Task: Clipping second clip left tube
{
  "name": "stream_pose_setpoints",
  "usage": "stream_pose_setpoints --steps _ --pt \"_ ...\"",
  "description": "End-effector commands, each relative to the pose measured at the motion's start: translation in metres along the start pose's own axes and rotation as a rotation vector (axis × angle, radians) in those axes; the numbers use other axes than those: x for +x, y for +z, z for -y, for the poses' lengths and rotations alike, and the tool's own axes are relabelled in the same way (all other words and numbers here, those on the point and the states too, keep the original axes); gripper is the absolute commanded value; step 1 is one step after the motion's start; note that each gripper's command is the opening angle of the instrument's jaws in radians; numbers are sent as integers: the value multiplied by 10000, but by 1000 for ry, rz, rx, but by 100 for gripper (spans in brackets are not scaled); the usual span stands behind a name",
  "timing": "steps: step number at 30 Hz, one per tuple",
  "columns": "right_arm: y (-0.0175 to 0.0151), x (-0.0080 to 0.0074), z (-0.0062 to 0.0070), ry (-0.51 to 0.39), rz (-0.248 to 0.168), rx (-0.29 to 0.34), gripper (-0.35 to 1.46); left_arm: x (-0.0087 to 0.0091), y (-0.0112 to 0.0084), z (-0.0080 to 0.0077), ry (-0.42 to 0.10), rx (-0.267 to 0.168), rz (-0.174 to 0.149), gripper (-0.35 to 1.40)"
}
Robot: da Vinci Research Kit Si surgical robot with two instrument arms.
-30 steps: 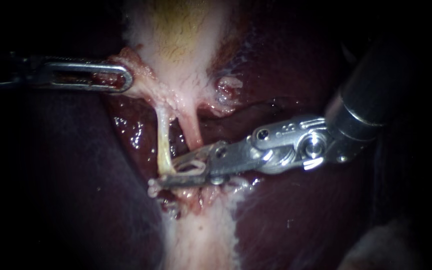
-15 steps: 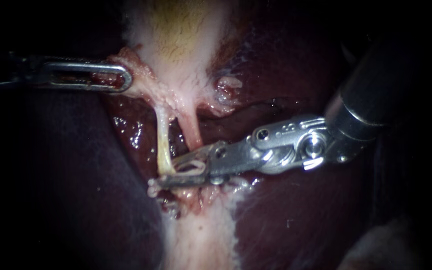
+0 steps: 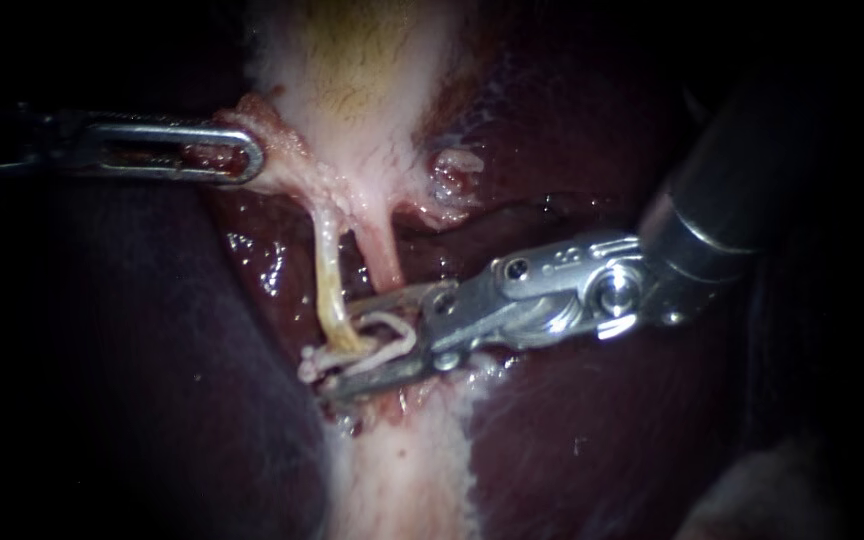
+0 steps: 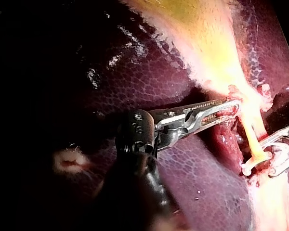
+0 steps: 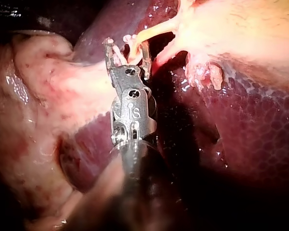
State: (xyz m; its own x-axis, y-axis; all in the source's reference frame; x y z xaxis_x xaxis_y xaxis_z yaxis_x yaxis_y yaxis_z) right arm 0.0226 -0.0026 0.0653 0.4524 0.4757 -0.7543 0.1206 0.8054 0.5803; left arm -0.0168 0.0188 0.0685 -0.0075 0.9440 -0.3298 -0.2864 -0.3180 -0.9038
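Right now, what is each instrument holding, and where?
Left instrument: the gallbladder, by its lower edge. Right instrument: nothing; jaws open astride the left tube.

The left instrument lies level, its jaws clamped flat on tissue. The right instrument bends at its wrist, jaws parted.

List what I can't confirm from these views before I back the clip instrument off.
1. Whether the white clip fully encircles the pale yellow left tube: in the endoscope view the silver right instrument's pincer overlaps it, and both wrist views show it too small.
2. The tube's stretch below the clip: hidden by the pincer and tissue.
3. The silver left instrument's shaft: lost in darkness at the endoscope view's left edge.
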Motion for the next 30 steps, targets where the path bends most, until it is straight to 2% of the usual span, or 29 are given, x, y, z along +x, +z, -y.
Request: stream_pose_setpoints --steps 1,14,22,25,30 --pt "1 -2 -1 -1 -1 -9 50 0 0 0 0 0 0 -35" --pt "-1 -17 -20 5 -2 -37 50 -1 -1 -3 0 1 -1 -35" --pt "11 -23 -25 0 0 -43 50 0 1 -4 0 2 -2 -35" --pt "17 -25 -26 -2 -9 -47 50 0 2 -4 0 2 -2 -35" --pt "32 -22 -29 20 -43 -11 50 0 2 -4 0 2 -2 -35"
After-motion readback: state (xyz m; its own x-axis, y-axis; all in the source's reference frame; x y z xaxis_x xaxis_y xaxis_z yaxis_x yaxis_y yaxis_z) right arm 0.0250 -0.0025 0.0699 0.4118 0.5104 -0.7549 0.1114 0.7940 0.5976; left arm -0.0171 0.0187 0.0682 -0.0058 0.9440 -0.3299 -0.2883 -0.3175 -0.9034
